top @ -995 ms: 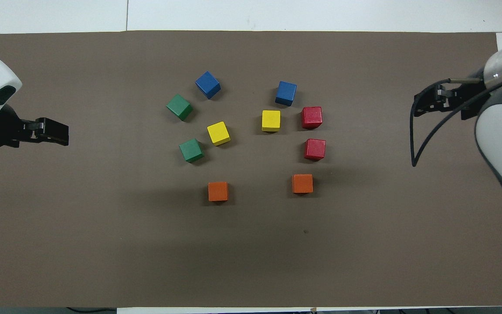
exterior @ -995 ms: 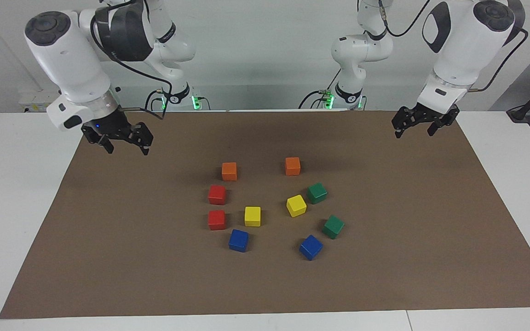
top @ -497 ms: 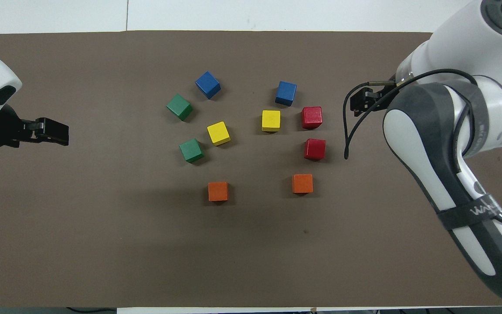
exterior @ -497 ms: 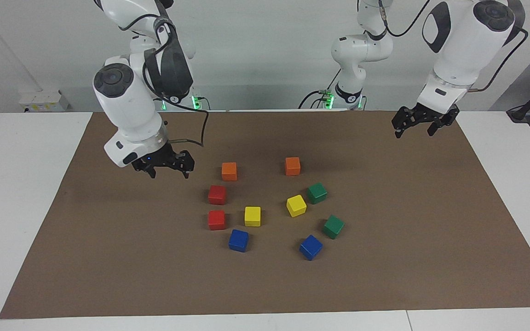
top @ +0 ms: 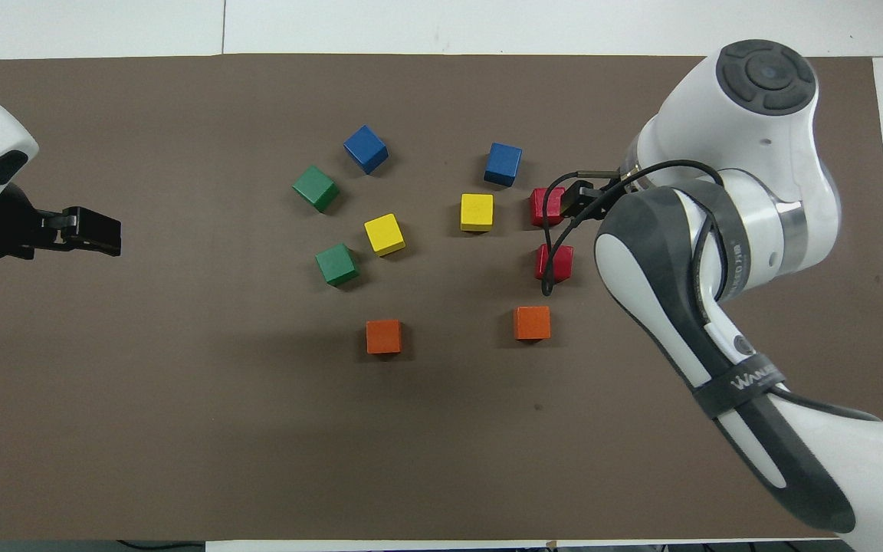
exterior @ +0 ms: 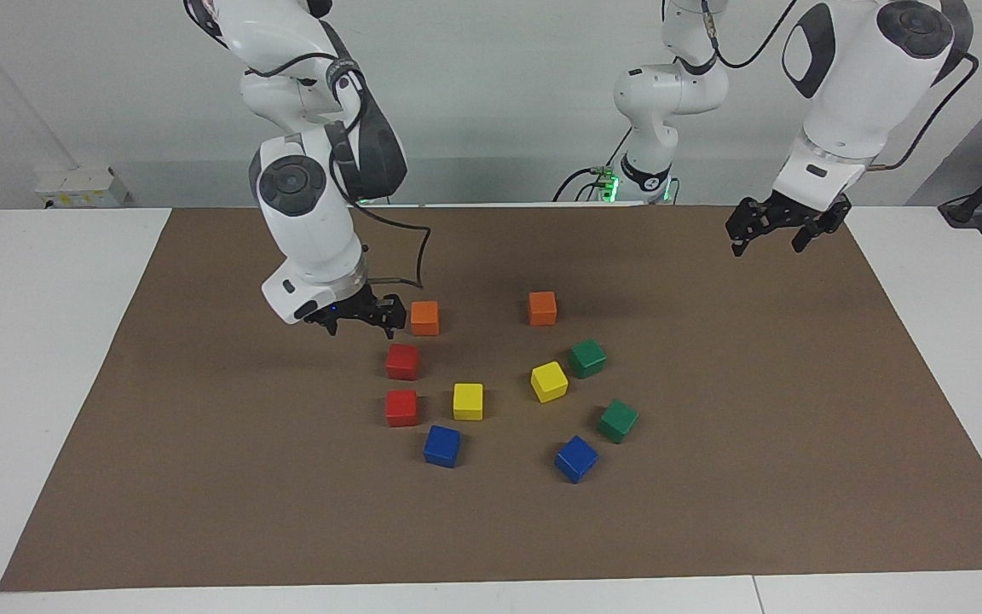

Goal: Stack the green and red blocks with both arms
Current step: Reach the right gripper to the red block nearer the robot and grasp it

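Note:
Two red blocks [exterior: 402,362] [exterior: 401,408] lie side by side on the brown mat, one nearer to the robots than the other. Two green blocks [exterior: 586,358] [exterior: 618,420] lie toward the left arm's end of the cluster. My right gripper [exterior: 361,324] hangs open and empty well above the mat, near the red blocks but higher up, touching neither. From overhead, the right gripper [top: 576,201] overlaps the edge of the farther red block [top: 543,205], and its cable crosses the nearer red block [top: 560,261]. My left gripper [exterior: 767,247] waits open over the mat's edge at its own end.
Two orange cubes [exterior: 424,317] [exterior: 542,308] lie nearest the robots. Two yellow cubes [exterior: 468,401] [exterior: 549,381] sit in the middle of the cluster, and two blue cubes [exterior: 441,446] [exterior: 576,459] lie farthest. The brown mat [exterior: 201,477] covers most of the white table.
The right arm has swung in from its end of the mat toward the red blocks and come lower. The left arm and all the cubes have stayed put.

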Controlling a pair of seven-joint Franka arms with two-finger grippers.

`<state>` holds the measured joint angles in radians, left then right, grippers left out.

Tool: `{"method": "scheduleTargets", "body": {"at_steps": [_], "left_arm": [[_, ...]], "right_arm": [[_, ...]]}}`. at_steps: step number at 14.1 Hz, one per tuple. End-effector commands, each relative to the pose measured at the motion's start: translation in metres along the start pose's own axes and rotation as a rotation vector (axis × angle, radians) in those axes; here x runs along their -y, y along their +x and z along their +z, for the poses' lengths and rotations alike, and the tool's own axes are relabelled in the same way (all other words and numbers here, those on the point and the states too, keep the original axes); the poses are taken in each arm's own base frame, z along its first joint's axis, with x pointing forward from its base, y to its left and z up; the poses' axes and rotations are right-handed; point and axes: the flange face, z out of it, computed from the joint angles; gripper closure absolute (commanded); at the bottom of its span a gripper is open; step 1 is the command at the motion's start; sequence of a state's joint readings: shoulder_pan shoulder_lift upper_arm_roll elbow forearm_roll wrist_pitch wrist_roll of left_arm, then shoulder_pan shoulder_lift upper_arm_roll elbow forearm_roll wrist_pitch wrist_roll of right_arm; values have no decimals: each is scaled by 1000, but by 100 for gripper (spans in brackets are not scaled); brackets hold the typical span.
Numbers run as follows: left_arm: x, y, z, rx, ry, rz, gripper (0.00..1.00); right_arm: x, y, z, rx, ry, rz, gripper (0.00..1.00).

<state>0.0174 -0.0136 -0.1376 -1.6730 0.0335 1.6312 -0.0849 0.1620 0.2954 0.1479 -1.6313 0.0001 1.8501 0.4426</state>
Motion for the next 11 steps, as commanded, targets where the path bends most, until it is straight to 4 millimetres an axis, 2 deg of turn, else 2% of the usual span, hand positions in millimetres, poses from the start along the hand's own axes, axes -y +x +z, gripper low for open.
{"method": "scheduleTargets", "body": {"at_steps": [1,4,8,11], "left_arm": [[-2,1,0,8,5,0,0],[-19,0,-1,8,7,28,0],[-17,0,-2,5,6,-23,0],[-36,2,-1,-14,-17,-90,0]], "right_arm": [[10,-10,18,-12,15,32,0],[17,-12,32,-22,28,28,0],[17,-15,54,-30,32,36,0],[22,-19,73,-45,39,31,0]]}}
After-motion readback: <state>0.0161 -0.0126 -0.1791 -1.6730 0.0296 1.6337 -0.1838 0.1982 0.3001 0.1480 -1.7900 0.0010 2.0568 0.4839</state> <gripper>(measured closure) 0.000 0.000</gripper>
